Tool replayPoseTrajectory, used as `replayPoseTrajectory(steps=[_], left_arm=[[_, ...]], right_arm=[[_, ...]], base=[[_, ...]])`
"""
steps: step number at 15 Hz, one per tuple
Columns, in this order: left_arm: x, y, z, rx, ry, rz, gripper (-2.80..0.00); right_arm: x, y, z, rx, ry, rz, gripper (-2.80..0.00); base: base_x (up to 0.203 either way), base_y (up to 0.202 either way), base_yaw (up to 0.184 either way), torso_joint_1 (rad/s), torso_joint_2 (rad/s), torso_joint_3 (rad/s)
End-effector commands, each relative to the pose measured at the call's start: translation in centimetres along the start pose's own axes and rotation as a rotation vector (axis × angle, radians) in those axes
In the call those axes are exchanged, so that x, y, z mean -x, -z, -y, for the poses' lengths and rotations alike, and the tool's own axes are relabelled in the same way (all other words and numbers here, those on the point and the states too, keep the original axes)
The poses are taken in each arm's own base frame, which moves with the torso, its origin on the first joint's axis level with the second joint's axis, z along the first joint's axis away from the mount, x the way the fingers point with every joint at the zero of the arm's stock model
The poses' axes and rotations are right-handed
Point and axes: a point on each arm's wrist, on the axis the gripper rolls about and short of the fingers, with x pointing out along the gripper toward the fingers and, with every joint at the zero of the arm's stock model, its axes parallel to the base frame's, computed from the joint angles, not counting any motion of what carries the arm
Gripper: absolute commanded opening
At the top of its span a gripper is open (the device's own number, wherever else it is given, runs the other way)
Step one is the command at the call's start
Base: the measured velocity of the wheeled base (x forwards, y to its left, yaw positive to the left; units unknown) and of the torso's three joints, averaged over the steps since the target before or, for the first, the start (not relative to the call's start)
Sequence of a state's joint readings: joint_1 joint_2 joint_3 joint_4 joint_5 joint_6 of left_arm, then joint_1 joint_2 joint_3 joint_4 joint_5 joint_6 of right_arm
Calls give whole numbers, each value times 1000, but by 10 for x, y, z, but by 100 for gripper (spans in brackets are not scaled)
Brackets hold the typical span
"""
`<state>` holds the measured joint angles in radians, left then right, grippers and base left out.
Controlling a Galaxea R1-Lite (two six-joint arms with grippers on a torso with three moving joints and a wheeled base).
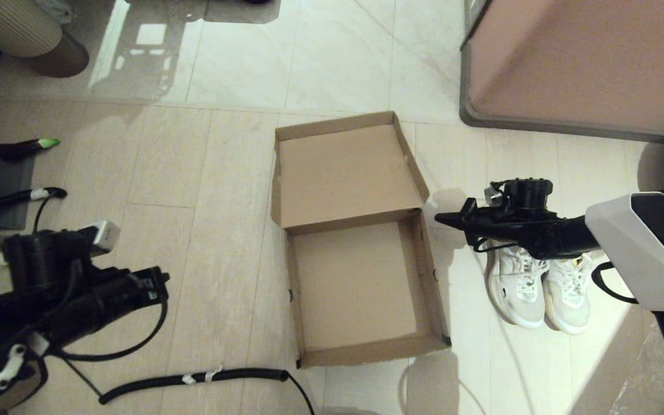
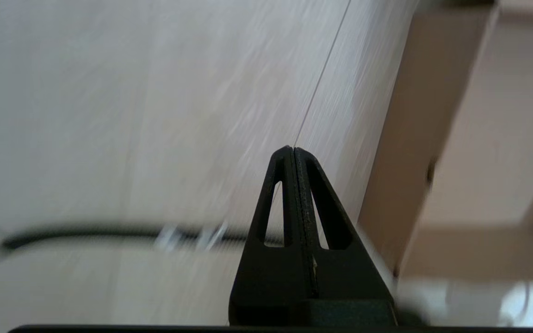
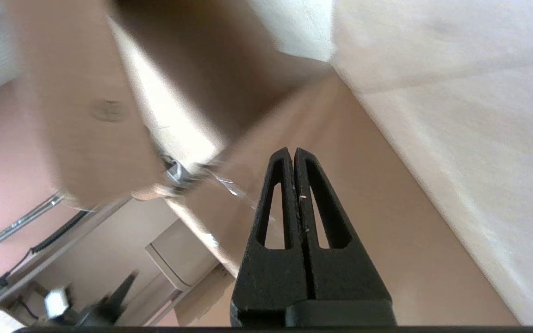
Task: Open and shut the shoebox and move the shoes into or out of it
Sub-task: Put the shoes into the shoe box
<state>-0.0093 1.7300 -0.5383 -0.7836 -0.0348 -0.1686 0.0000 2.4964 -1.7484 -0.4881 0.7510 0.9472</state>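
- The shoebox (image 1: 361, 288) is plain brown cardboard, lying open on the pale tiled floor (image 1: 193, 173) in the middle of the head view; its tray is empty and its attached lid (image 1: 346, 167) is folded back flat on the far side, inner face up
- The pair of sneakers (image 1: 539, 288), white and off-white with white laces, stands side by side on the floor to the right of the box, near it but not touching, toes toward the robot
- The right gripper (image 1: 441, 218) hangs above the gap between the box's right wall and the shoes, pointing toward the box; its arm crosses over the far end of the shoes and hides that part
- The right wrist view shows that claw (image 3: 293, 155) pressed together with nothing in it, and cardboard walls close ahead
- The left gripper (image 2: 293, 152) is also closed tight and empty in its wrist view, which shows the box's outer side wall (image 2: 410, 148) just beside it and a black cable (image 2: 109, 233) on the floor
- In the head view the left arm (image 1: 72, 288) sits low at the near left, well apart from the box, with bare floor between
- A coiled black cable (image 1: 193, 380) lies near the box's near left corner
- A large pinkish-brown panel with a grey rim (image 1: 580, 63) fills the far right, beyond the shoes
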Motion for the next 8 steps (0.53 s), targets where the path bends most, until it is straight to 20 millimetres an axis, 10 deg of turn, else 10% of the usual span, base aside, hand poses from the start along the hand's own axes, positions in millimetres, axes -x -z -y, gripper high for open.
replayPoseTrajectory(steps=[1,8], left_arm=[[-66,28,17,11,45,-48,-280],[-153,35,109,337,185,83,-280]], right_arm=[[-2,-6,-13,22,-29,16,-280],[-31,-7,-12,-6,-95,16,-280]], base=[[0,0,0,0,0,0],[0,0,0,0,0,0]])
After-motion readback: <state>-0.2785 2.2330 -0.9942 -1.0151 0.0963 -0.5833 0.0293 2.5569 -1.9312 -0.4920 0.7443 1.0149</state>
